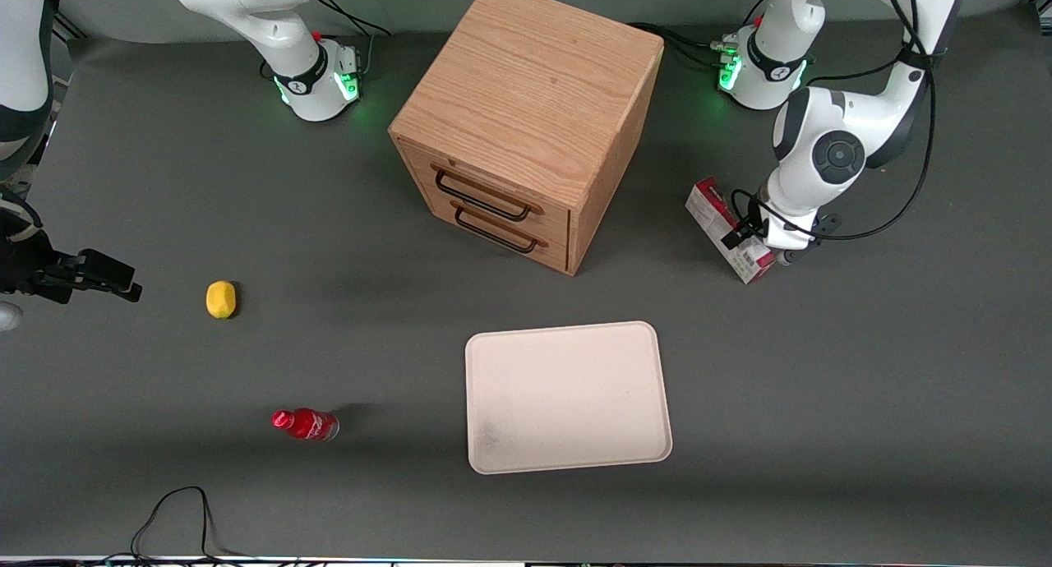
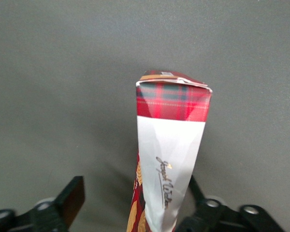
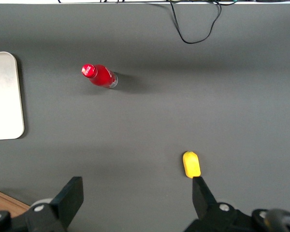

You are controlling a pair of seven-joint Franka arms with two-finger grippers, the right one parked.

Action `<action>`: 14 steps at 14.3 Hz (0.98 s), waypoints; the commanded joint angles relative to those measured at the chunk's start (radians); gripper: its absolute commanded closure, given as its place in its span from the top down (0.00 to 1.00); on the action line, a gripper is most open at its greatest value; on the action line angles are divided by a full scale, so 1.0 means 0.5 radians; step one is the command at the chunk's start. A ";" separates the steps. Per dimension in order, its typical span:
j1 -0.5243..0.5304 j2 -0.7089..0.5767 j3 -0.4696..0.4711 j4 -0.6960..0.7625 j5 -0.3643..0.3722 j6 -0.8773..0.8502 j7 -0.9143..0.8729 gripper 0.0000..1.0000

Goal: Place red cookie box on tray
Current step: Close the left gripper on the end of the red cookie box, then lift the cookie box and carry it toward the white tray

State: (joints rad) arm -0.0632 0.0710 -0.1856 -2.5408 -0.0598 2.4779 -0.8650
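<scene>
pincer: left arm's gripper (image 2: pixel 130 208) wide open, holding nothing
box: slim red plaid cookie carton (image 2: pixel 170 145) sits between the fingers, long axis pointing straight out from the pincer
tray: flat cream tray (image 1: pixel 567 396) well apart, nearer the front camera

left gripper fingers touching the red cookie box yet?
Apart. The left wrist view shows the gripper open around the red cookie box, with bare table between one finger and the carton. The other finger's gap is narrower.
</scene>
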 commanded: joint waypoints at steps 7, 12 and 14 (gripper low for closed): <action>0.004 0.051 -0.046 0.016 -0.031 0.002 -0.056 0.00; 0.001 0.048 -0.074 0.377 -0.034 -0.454 -0.074 0.00; 0.004 0.045 -0.074 0.635 -0.016 -0.736 -0.046 0.00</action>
State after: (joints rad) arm -0.0633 0.1031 -0.2163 -2.3527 -0.0680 2.2537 -0.8872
